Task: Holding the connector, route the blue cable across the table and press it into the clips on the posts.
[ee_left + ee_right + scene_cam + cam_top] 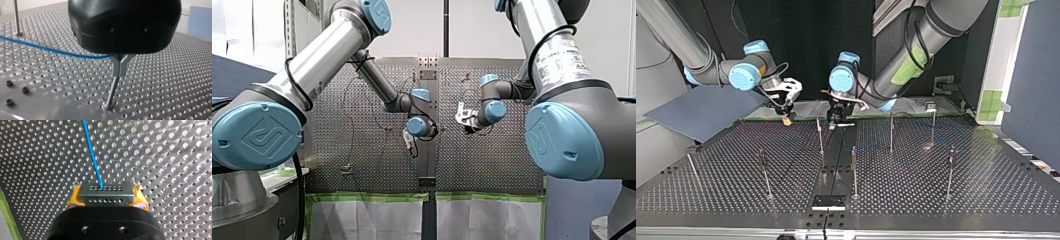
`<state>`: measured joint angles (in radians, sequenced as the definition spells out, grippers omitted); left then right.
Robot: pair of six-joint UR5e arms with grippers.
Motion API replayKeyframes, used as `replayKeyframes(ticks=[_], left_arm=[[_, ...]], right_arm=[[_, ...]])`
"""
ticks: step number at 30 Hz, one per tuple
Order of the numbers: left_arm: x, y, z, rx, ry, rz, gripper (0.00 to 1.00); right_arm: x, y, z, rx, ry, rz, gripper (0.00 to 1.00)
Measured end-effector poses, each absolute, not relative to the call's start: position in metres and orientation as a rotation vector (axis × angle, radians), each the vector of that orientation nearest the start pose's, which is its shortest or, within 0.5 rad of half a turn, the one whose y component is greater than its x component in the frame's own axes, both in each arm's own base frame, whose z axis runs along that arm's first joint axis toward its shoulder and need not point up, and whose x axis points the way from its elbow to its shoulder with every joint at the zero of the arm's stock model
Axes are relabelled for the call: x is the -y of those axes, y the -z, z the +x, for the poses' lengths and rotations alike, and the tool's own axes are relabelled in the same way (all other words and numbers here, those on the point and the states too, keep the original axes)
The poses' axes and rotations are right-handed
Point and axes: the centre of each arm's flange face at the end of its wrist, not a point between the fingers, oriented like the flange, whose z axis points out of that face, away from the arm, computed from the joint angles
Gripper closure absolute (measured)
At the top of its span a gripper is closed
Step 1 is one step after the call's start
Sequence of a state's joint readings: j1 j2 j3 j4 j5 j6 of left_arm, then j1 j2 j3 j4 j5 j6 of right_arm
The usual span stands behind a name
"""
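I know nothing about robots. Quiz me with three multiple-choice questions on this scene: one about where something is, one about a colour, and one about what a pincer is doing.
1. What stands just under the left pincer?
A. a thin post
B. a cup
C. a cardboard box

2. What colour is the cable?
A. red
B. blue
C. white

3. The right pincer is:
A. open and empty
B. shut on a spoon
C. shut on the grey connector

Answers:
1 A: the left wrist view shows the post rising from the table right below that pincer.
2 B: the cable is blue in both wrist views.
3 C: the yellow pads press against the connector's two sides.
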<state>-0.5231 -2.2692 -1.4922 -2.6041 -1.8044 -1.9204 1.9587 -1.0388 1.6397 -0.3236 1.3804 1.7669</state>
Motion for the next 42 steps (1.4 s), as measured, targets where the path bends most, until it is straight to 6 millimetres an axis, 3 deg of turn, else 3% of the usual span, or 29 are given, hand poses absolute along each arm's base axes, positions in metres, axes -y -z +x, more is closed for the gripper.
replayKeyframes(ticks=[6,12,14,15,17,18,20,21,23,34,42], left_arm=[[0.431,-0.147,0.549,-1.684,0.467,-0.034,1.00],[0.428,-0.155,0.562,-1.681,0.459,-0.037,1.00],[0.428,-0.157,0.563,-1.682,0.452,-0.032,0.83],[0.428,-0.157,0.564,-1.681,0.450,-0.030,0.83],[0.429,-0.158,0.564,-1.681,0.448,-0.026,0.56],[0.430,-0.158,0.563,-1.683,0.447,-0.024,0.56],[0.431,-0.158,0.561,-1.689,0.443,-0.017,0.31],[0.432,-0.158,0.560,-1.692,0.439,-0.014,0.31],[0.433,-0.157,0.557,-1.701,0.425,-0.009,0.00],[0.429,-0.161,0.544,-1.776,0.353,-0.001,0.00],[0.432,-0.177,0.514,-1.823,0.306,0.036,0.00]], right_arm=[[0.515,-0.186,0.366,-1.689,2.085,-2.365,1.00],[0.525,-0.191,0.363,-1.694,2.107,-2.348,1.00],[0.527,-0.191,0.360,-1.701,2.109,-2.345,1.00],[0.528,-0.192,0.359,-1.703,2.110,-2.343,1.00],[0.529,-0.192,0.357,-1.710,2.111,-2.341,1.00],[0.530,-0.192,0.356,-1.713,2.111,-2.341,1.00],[0.531,-0.192,0.355,-1.718,2.112,-2.339,1.00],[0.531,-0.192,0.354,-1.720,2.112,-2.339,1.00],[0.532,-0.192,0.353,-1.723,2.112,-2.338,1.00],[0.536,-0.192,0.347,-1.737,2.113,-2.338,1.00],[0.541,-0.191,0.339,-1.770,2.111,-2.331,1.00]])
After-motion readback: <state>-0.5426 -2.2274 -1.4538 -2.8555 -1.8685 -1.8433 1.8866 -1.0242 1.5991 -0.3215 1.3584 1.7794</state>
